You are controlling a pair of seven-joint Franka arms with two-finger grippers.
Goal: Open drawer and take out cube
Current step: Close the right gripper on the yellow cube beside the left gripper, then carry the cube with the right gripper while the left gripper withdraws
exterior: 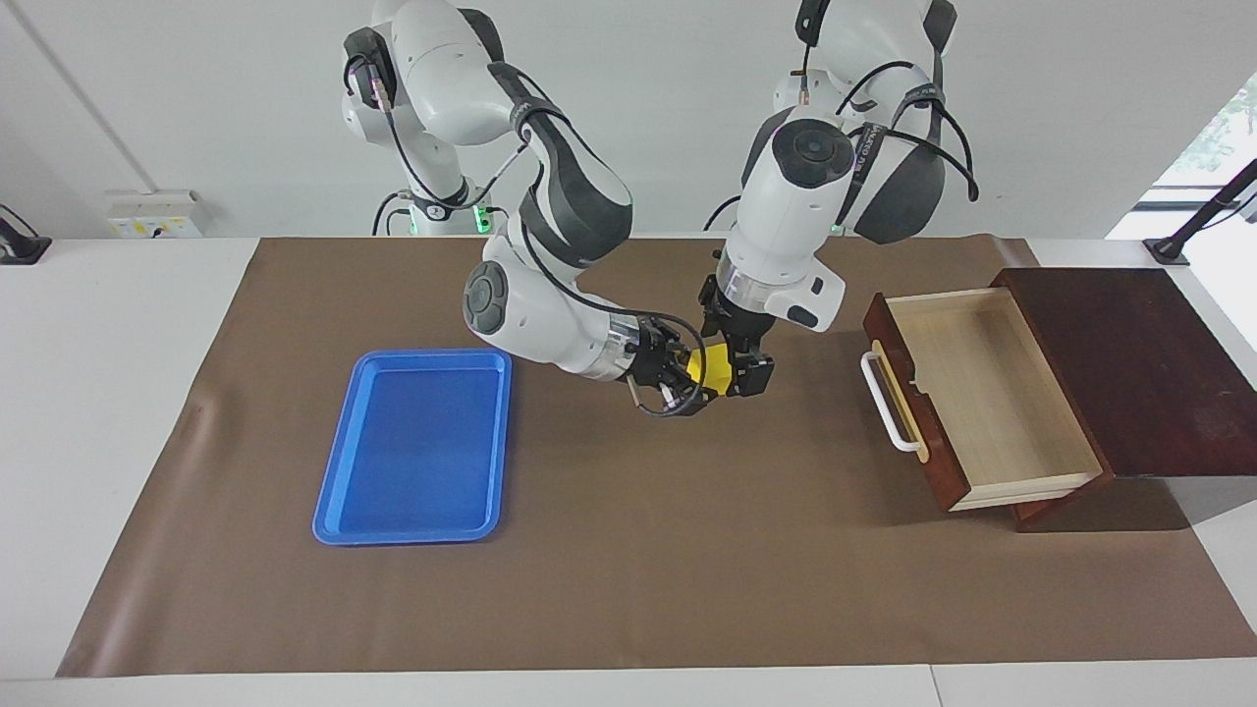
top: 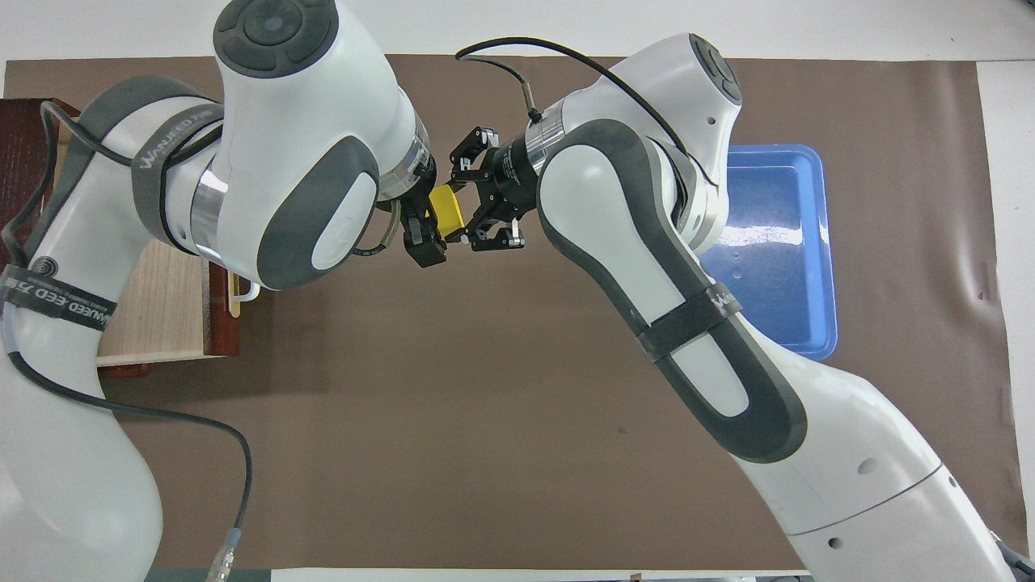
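both sets of fingers meet at the cube (exterior: 709, 367) in mid-air above the middle of the brown mat (exterior: 628, 589). right gripper (exterior: 687, 385) pinches the yellow cube between its fingertips, reaching in sideways from the tray's end. left gripper (exterior: 735, 371) comes down from above with its fingers spread wide, one dark finger (exterior: 753, 376) standing just beside the cube on the drawer's side; whether it touches the cube cannot be told. in the overhead view the cube (top: 447, 212) sits between the two grippers. the drawer (exterior: 982, 393) stands pulled open at the left arm's end of the table, its pale wood inside bare, white handle (exterior: 889, 417) facing the mat's middle. a blue tray (exterior: 417, 447) lies flat on the mat toward the right arm's end.
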